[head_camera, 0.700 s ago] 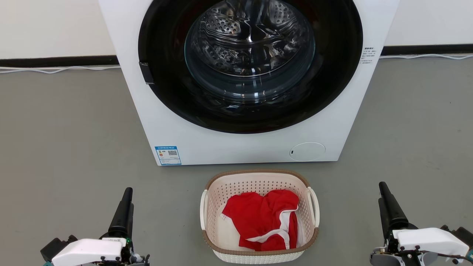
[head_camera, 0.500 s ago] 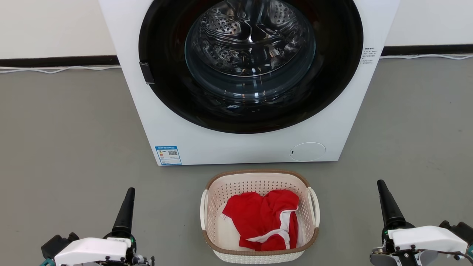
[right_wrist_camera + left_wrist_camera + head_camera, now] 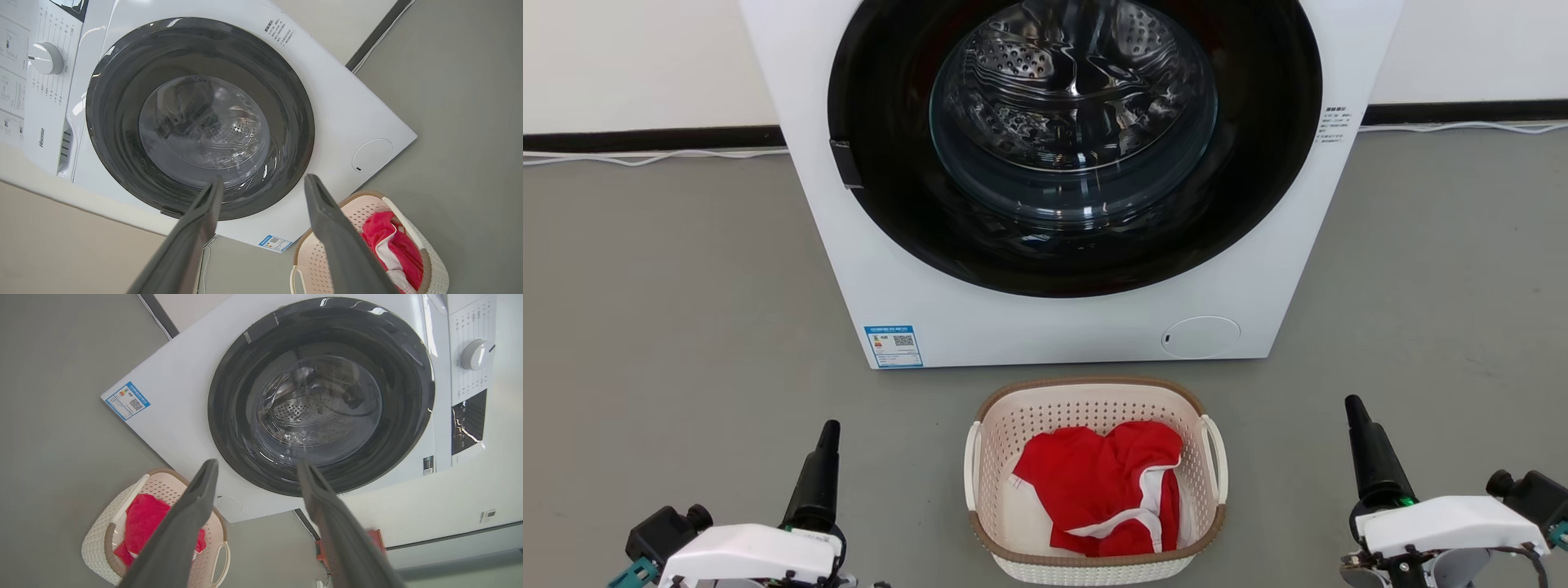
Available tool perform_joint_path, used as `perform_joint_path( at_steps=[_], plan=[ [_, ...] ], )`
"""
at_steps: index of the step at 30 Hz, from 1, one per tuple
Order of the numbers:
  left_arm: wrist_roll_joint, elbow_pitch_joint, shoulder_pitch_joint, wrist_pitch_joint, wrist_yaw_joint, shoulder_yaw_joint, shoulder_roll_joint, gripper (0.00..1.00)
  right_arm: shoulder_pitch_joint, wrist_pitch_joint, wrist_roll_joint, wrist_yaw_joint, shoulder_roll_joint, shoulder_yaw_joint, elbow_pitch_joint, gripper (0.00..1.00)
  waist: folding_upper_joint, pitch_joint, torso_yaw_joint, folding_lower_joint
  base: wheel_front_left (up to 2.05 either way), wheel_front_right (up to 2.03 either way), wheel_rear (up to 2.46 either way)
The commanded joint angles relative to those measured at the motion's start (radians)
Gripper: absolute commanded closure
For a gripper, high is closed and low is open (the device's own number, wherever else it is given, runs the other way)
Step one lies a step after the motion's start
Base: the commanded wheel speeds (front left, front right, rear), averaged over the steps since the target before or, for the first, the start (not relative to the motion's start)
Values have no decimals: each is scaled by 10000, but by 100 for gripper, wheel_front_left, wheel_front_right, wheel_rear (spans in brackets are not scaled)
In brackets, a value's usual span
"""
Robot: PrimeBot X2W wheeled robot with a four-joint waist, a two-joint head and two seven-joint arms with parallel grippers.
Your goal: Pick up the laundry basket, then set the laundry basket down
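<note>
since a moment ago the left end effector (image 3: pixel 827 437) has edged inward toward the middle; i see its fingers (image 3: pixel 194 506) spread, nothing between them. right of it, one laundry basket (image 3: pixel 1086 381) sits on the floor (image 3: pixel 686 327) just before one washing machine (image 3: pixel 890 278), holding one red garment (image 3: pixel 1103 482) with white trim, its two white handles (image 3: pixel 969 465) untouched. the right end effector (image 3: pixel 1357 416) has also edged inward, fingers (image 3: pixel 333 228) spread and empty, well apart from the basket.
</note>
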State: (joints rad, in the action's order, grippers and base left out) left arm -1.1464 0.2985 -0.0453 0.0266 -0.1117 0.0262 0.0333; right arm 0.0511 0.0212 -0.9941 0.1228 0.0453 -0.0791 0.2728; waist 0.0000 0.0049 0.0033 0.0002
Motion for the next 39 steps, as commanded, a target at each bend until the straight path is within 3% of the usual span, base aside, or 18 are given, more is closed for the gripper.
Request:
perform_joint_path(
  at_steps=[1,39],
  plan=[
    [456,-286,-75,130,85,54,92,0,258,182,513,32,89,144,-317,0,0,-17,-18,-1,0,0,0],
    [5283,-300,324,1245,216,39,131,0,303,1298,5649,56,92,487,-245,0,0,18,-178,-2,0,0,0]
  ],
)
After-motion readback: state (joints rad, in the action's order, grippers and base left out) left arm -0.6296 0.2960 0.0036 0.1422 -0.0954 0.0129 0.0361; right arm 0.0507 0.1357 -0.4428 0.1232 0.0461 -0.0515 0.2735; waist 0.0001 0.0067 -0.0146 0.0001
